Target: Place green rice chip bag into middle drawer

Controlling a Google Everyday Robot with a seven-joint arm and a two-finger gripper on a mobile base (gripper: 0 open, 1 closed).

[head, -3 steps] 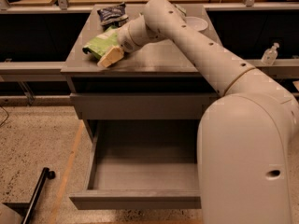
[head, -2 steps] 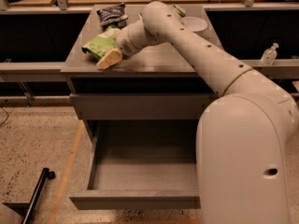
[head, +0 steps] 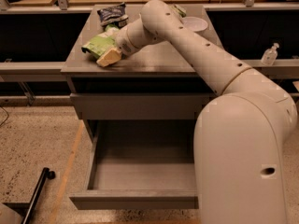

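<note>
Nearest, the middle drawer (head: 135, 201) stands pulled out below a closed drawer front, its grey tray bare. The robot's bulky white base fills the lower right. From it the arm (head: 205, 62) rises and reaches up and to the left across the desk (head: 159, 62), nearly straight, narrowing to a wrist that tips down toward the front left corner. The gripper (head: 109, 58) sits low on the desk top, with a tan tip showing at the near edge of the green rice chip bag (head: 99, 44). It touches the bag, but I cannot tell whether it has closed on it. The bag lies on the desk, well apart from the drawer, and its print is too small to read. Behind it lies a dark blue bag (head: 113, 14) — lettering illegible. A white bowl (head: 195, 24) sits at the far right.
</note>
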